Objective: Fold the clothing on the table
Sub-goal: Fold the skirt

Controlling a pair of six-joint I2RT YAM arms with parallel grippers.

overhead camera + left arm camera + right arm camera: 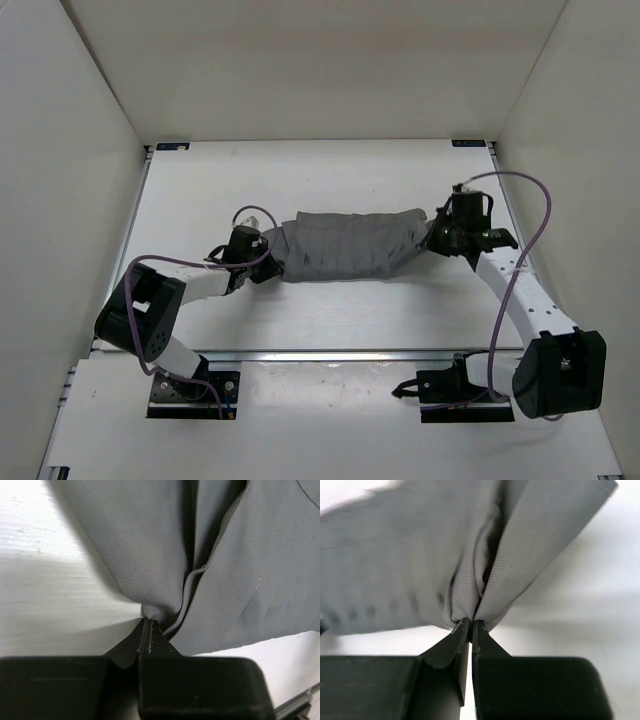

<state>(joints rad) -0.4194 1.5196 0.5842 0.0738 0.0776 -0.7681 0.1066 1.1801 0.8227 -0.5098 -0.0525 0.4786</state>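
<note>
The clothing (350, 245) is a grey pleated garment lying as a long band across the middle of the table (320, 175). My left gripper (268, 256) is shut on its left end; in the left wrist view the black fingertips (148, 621) pinch a bunched fold of the clothing (150, 545). My right gripper (432, 238) is shut on the right end. The right wrist view shows its gripper (471, 621) pinching gathered fabric of the clothing (470, 565) between closed tips.
White walls enclose the table on three sides. Silver-grey rails run along the table edges (330, 354). Both arm bases (195, 393) (455, 395) sit at the near edge, with purple cables looping off each arm.
</note>
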